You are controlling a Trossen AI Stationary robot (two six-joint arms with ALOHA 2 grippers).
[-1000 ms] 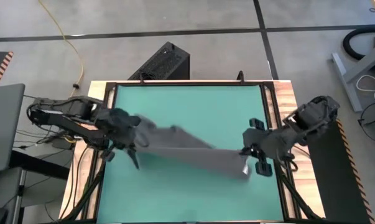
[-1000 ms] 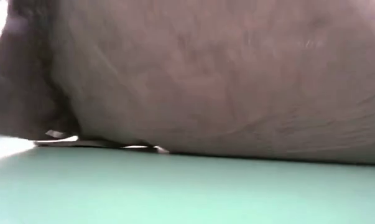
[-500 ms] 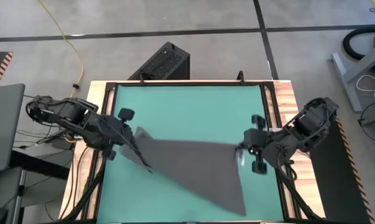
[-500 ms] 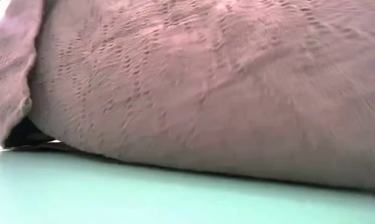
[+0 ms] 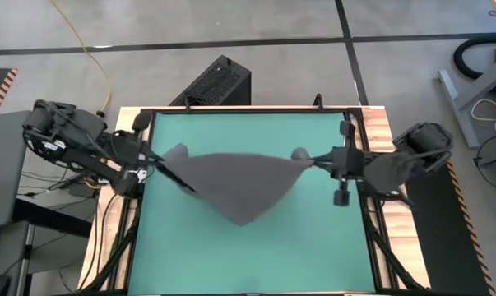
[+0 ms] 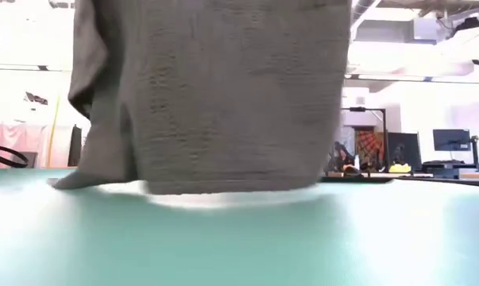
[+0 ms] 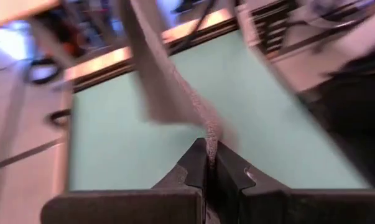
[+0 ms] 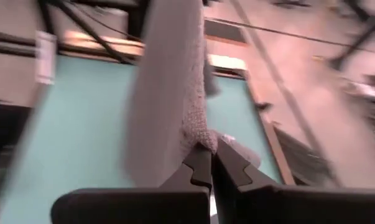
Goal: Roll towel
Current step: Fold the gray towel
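My left gripper point(image 5: 155, 164) at the worktop's left edge, pinched on one towel point(image 5: 235, 181) corner, my right gripper point(image 5: 313, 160) at the right edge, pinched on another, arms stretched apart, towel hanging taut between, lowest point just clear of the worktop point(image 5: 231, 255)

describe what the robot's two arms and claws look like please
Both arms are dark, near-black, jointed segments with rounded housings at the joints. The left claw has two black, angular fingers with stepped inner edges; the right claw is built the same way. Black cables loop beside the left arm, and the right claw holds a small round bunch of grey towel.
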